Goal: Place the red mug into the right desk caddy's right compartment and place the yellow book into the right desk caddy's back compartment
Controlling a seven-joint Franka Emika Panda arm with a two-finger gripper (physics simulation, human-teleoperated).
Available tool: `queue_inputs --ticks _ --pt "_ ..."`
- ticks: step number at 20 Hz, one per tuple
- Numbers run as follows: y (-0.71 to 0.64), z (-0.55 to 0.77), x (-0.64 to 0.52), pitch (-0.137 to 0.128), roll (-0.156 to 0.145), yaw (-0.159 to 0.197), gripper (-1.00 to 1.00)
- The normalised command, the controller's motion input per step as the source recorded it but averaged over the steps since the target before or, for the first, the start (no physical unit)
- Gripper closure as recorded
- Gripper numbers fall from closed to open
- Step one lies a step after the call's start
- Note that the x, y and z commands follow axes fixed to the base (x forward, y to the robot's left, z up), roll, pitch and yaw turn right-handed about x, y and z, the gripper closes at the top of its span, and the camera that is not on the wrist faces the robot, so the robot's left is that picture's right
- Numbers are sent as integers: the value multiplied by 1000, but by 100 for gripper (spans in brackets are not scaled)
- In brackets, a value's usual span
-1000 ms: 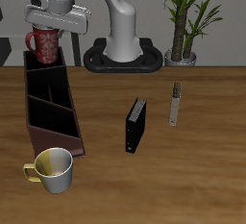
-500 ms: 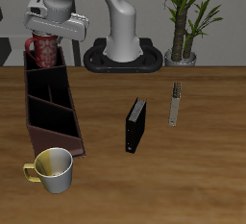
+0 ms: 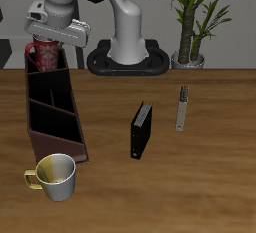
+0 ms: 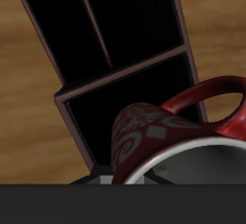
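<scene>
The gripper (image 3: 48, 39) has drifted slightly down with the mug (image 3: 45, 53) since a second ago, and pinches it above the caddy's (image 3: 52, 112) far end. The mug is dark red with a mottled pink pattern, pale grey inside, handle (image 4: 216, 108) looped to one side. Below it the maroon caddy's black sections lie empty. The thin striped yellow book (image 3: 181, 108) stands upright, well apart, near an upright black book (image 3: 141, 130). A yellow-and-white mug (image 3: 55, 176) stands beside the caddy's near end.

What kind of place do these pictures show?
Probably a simulated office or study desk: a wooden table with a desk caddy, two books and a potted plant behind it.
</scene>
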Motion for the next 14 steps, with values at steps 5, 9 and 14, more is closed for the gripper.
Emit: queue_inputs --ticks 5,9,14 --pt "31 -125 27 9 -6 -17 100" --pt "11 -231 70 36 -1 5 100" --pt "-3 -218 58 37 -13 28 100"
